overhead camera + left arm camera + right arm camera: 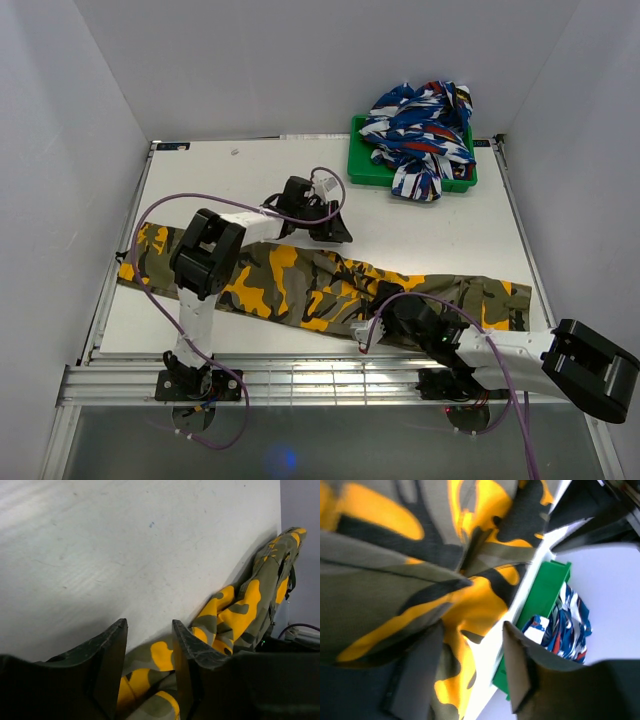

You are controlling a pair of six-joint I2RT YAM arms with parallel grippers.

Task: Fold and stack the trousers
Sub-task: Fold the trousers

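A flat white table [430, 230] is seen from above, and the long camouflage-print cloth trousers [300, 280] in olive green, black and orange-yellow are laid across its near half. They are stretched out lengthwise, with one end at the table's left edge and the other close to its right edge. The cloth is rumpled along the middle.

Over the middle of the table, the left gripper [149, 629] is held at the far edge of the trousers, near their middle. In the left wrist view its two dark fingers [112, 655] are spread apart. A fold of the camouflage cloth is seen lying low in the gap between them, with bare table showing above it. No clamping of the cloth can be made out.

Further right, the right gripper [472, 630] is lowered close over the trousers near the table's front edge. Its fingers [517, 665] are likewise parted, and the printed cloth is seen beneath and beyond them, not pinched.

At the far right corner of the table, well apart from the trousers, a green plastic tray [360, 172] is set. It is heaped with a crumpled blue, white and red patterned garment [420, 125], part of which is draped over the tray's near rim.
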